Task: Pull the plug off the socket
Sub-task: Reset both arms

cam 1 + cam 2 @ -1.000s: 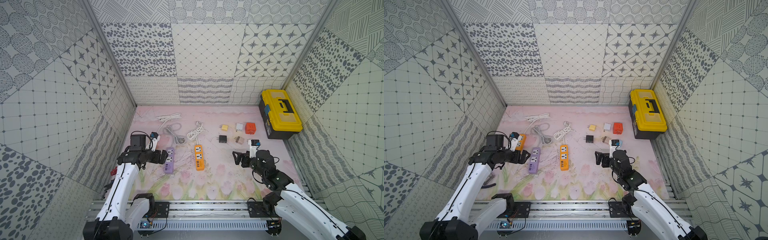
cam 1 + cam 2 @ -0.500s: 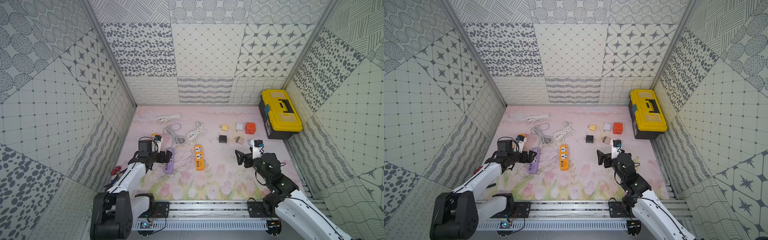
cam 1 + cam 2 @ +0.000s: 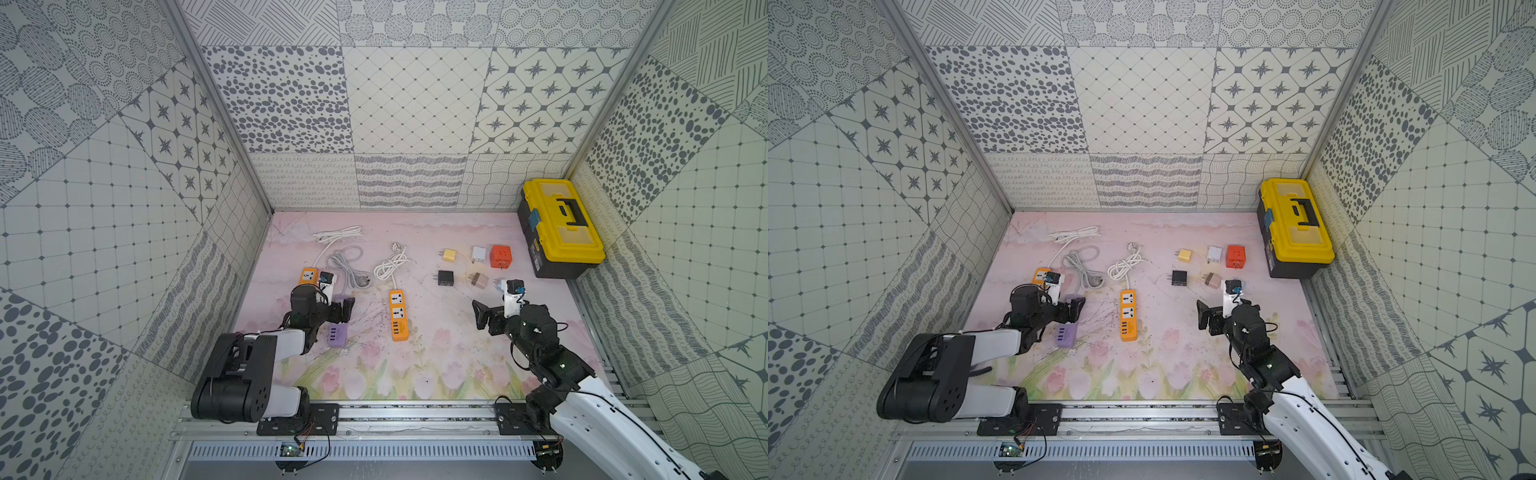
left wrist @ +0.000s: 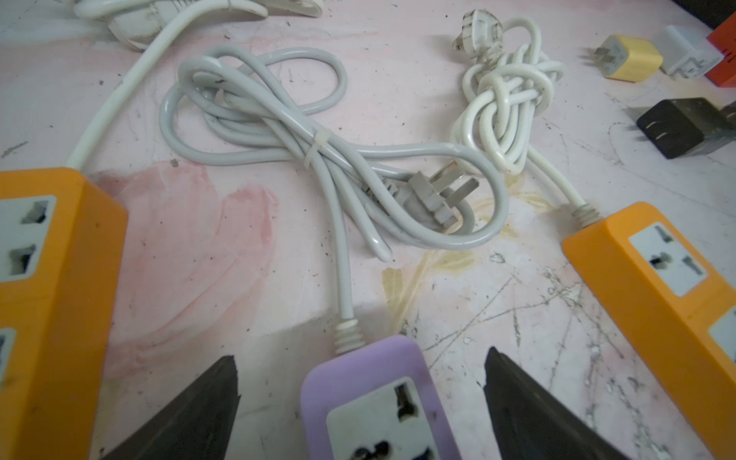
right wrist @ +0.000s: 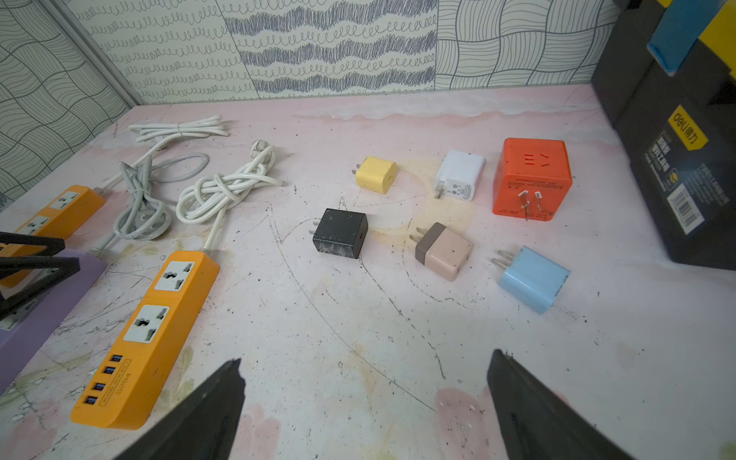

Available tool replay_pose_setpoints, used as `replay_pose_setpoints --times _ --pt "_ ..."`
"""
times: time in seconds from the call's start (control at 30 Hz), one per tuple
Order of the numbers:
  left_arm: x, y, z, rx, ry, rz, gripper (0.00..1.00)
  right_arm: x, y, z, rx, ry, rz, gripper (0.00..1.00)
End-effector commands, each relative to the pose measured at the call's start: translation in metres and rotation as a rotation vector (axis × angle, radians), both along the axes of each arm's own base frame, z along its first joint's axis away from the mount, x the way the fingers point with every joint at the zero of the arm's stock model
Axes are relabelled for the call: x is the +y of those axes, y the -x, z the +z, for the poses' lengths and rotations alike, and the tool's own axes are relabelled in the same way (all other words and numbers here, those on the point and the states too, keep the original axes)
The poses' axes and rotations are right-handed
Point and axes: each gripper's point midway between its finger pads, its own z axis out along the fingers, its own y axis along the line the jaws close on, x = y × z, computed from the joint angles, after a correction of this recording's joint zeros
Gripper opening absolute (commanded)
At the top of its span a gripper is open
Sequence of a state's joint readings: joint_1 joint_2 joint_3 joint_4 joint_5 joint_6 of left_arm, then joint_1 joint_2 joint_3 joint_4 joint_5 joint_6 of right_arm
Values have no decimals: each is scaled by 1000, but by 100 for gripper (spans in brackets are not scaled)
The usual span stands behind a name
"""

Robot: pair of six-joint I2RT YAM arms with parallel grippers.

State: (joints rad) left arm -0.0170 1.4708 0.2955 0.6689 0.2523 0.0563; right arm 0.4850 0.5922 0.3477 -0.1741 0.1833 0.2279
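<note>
The pink, flower-printed counter point(image 3: 436, 365) is carrying everything, and a yellow-lidded black plastic toolbox point(image 3: 561, 224) is sitting in its far right corner. The left gripper point(image 3: 345, 311) is hovering low over the far half of the lilac plastic power strip point(image 3: 337, 334), its jaws standing wide apart and holding nothing. The right gripper point(image 3: 484, 318) is hanging over bare counter near the loose adapters, its jaws likewise spread and empty.

The lilac strip is lying with its long axis running near to far, in line with the left gripper's reach. It is lying between an orange plastic power strip point(image 3: 397, 316) at mid-counter and a second orange power strip point(image 3: 308, 276) by the left wall. The left arm is plainly the nearer one.

The left wrist view is showing what both top views are hiding under that arm. The strip's cord end and first white socket point(image 4: 392, 414) are sitting squarely between the open jaws, and that socket is looking empty. No plug is showing seated in any visible socket. The stretch of strip under the gripper is lying partly out of sight, but no plug was showing there a moment ago.

The right wrist view is showing the pale blue cube adapter point(image 5: 533, 278) lying loose with its prongs free, while the top views are largely masking it behind the right wrist.
</note>
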Motion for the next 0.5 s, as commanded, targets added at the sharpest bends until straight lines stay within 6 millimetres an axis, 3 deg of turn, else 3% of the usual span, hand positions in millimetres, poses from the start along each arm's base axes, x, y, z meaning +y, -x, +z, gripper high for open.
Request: replay_pose_setpoints --times 0.0,0.1,0.27,0.47 --pt "5 -30 56 -362 2 49 99 3 -6 13 -44 -6 -1 100" --pt "10 -42 48 -273 -6 82 99 2 -9 12 -42 1 -12 100" --pt "37 -57 43 -193 -30 249 99 2 -14 13 -28 11 -27 100" --pt "37 -58 43 -198 -35 242 99 1 -20 11 -16 46 -35 100"
